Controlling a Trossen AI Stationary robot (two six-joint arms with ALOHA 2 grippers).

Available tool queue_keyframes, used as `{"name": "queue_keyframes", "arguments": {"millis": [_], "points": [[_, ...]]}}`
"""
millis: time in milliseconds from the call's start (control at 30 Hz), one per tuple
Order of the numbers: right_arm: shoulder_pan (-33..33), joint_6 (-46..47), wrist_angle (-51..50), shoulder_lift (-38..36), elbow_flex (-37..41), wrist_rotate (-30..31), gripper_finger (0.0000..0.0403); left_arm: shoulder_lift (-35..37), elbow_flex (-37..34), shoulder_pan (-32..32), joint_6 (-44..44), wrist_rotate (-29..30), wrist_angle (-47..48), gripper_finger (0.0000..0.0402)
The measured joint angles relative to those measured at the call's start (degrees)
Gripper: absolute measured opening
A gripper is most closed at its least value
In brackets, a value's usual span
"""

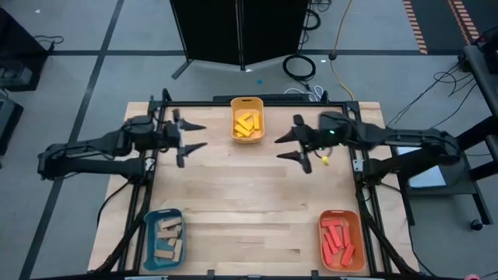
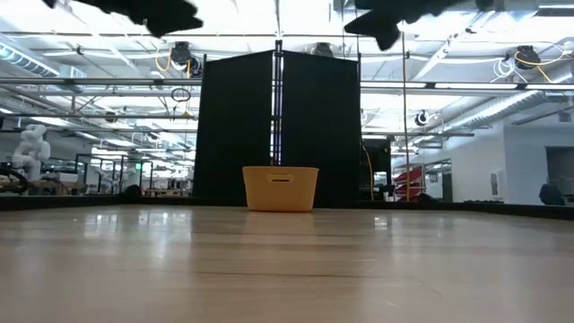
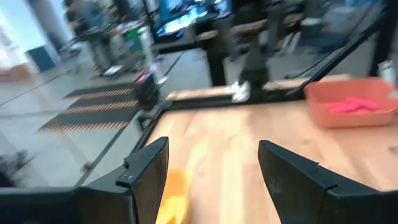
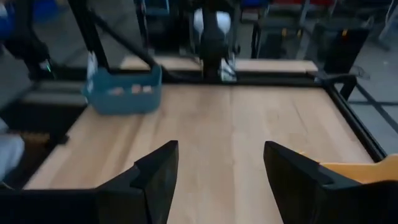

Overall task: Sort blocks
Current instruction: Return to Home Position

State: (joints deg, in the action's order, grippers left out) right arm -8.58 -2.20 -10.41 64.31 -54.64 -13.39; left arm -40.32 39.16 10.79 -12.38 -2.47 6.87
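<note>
The blocks lie sorted in three trays. Yellow blocks (image 1: 247, 124) fill the yellow tray (image 1: 235, 117) at the far edge. Tan blocks (image 1: 169, 238) sit in the teal tray (image 1: 149, 241) at the near left, and red blocks (image 1: 339, 239) in the orange tray (image 1: 358, 233) at the near right. My left gripper (image 1: 202, 135) hovers open, left of the yellow tray. My right gripper (image 1: 278, 148) hovers open, right of that tray. Both hang high above the table in the low view, left arm (image 2: 152, 13) and right arm (image 2: 386, 22). A small yellow piece (image 1: 324, 161) is attached to the right arm.
The table's raised dark frame (image 1: 366, 194) runs along its sides. The left wrist view shows the orange tray (image 3: 348, 102) ahead and a yellow tray corner (image 3: 174, 196) below the fingers. The right wrist view shows the teal tray (image 4: 121, 93) and the yellow tray's rim (image 4: 367, 169).
</note>
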Motion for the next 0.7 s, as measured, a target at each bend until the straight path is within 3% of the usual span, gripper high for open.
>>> {"name": "queue_keyframes", "arguments": {"millis": [167,300,500,700], "points": [[0.0,5.4,11.8,-8.5,11.7,0.1,0.0208,8.8,-0.2,2.2,-0.1,0.8,8.5,0.0244],[0.0,8.1,20.3,-11.3,17.9,0.2,0.0208,16.3,-2.2,2.3,0.7,0.8,9.6,0.0244],[0.0,8.6,27.7,-11.3,23.1,4.0,0.0208,23.1,-7.4,2.3,8.9,0.6,5.1,0.0244],[0.0,9.8,30.7,-10.4,25.3,6.2,0.0198,23.8,-13.7,2.3,12.4,-0.5,-1.6,0.0244]]}}
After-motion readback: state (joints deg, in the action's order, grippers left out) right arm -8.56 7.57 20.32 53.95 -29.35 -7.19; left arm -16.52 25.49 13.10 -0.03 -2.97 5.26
